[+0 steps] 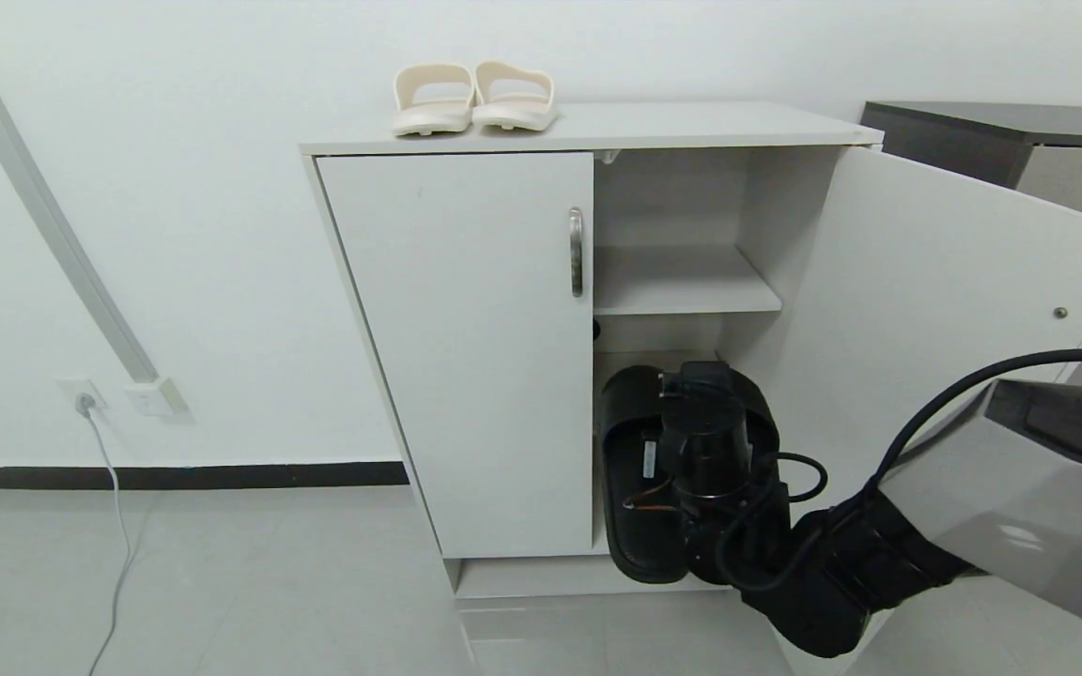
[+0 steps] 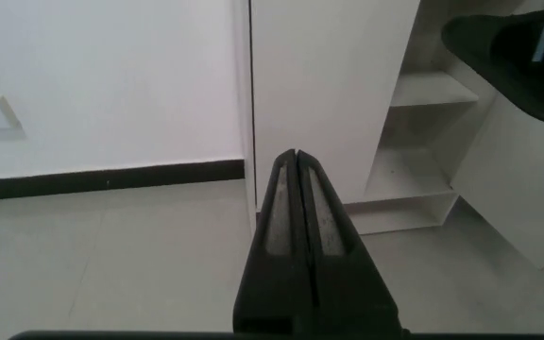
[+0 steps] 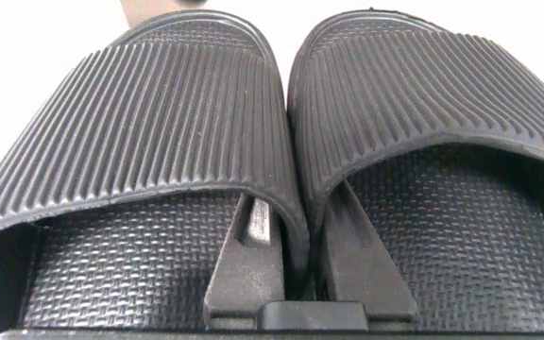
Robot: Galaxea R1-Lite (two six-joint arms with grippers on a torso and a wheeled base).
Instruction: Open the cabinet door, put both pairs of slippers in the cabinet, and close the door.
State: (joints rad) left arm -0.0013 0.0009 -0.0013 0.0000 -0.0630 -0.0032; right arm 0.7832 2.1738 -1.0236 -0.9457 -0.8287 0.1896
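Indoors, white cabinet (image 1: pixel 466 357), white wall (image 1: pixel 175 235), grey floor (image 1: pixel 250 582)

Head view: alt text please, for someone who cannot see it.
The right tool holds a pair of black slippers in front of the lower compartment of a white cabinet, whose right door stands open and left door is shut. A pair of cream slippers sits on top.

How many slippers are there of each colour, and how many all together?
Cream slippers, on top of the cabinet: 2
Black slippers, held in the right pincer: 2
Total: 4 slippers
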